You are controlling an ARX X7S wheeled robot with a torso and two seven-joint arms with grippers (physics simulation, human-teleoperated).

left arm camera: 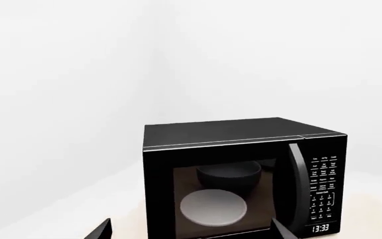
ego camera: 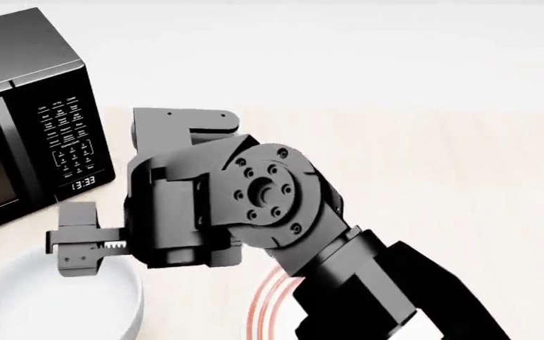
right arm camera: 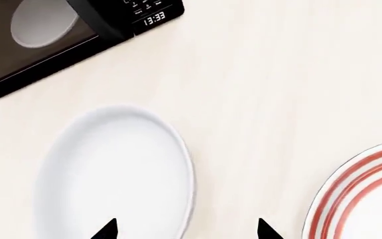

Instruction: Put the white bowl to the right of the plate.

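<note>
White bowl: the white bowl sits in the lower left of my head view, on the table. In my right wrist view the white bowl fills the lower left part of the frame.
Plate: the plate with red rings shows at the lower right of my right wrist view — apart from the bowl, with bare table between them. In my head view only a bit of its red rings peeks out low in the middle, under my arm.
My right pincer: my right pincer is spread wide. Its two dark tips show at the bottom edge of the wrist view, one over the bowl's rim and one over bare table — I hold nothing. In my head view it hangs just above the bowl's far rim.
My left pincer: my left pincer shows only two dark tips at the bottom of its wrist view, set far apart, so it is spread too and holds nothing.
Microwave: the black microwave stands in the upper left of my head view. Its clock reads 13:33. A pale dish lies behind its dark glass.
</note>
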